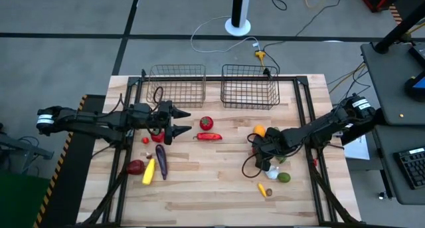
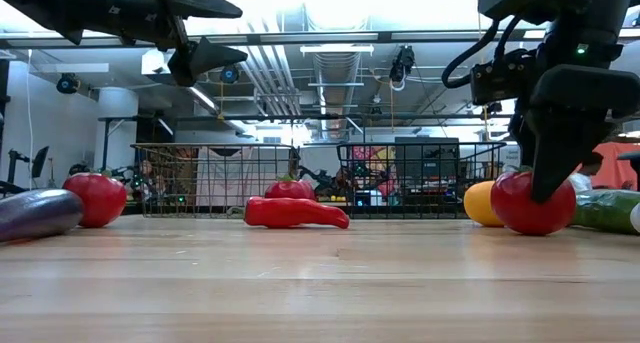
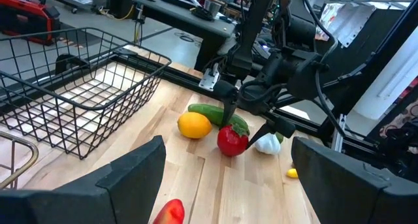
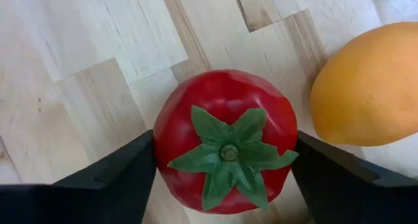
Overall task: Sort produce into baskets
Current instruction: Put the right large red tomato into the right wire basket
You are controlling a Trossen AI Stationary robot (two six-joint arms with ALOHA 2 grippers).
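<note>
A pale wooden plank tabletop [image 1: 219, 188] is seen, its near half largely bare, so most open room lies toward the near edge. Against the far edge two rectangular wire-mesh baskets are set side by side with a gap between: a brownish basket [image 1: 176, 86] nearer the far left corner and a darker grey basket [image 1: 250, 86] to its right. The left pincer [image 1: 182, 121] is held above the boards in front of the brownish basket, its fingers apart and nothing between them. The right pincer [image 4: 225, 160] is lowered near the right edge, its dark fingers pressed on both sides of a glossy round red tomatoe [image 4: 225, 142] with a green star-shaped calyx, which rests on the wood. Just beside it lies a yellow-orange oval fruit. A long red pepper [image 1: 208, 136] and a second tomato [image 1: 206, 122] lie mid-tabletop; a purple eggplant [image 1: 161, 159] and yellow corn [image 1: 149, 171] lie near the left edge.
</note>
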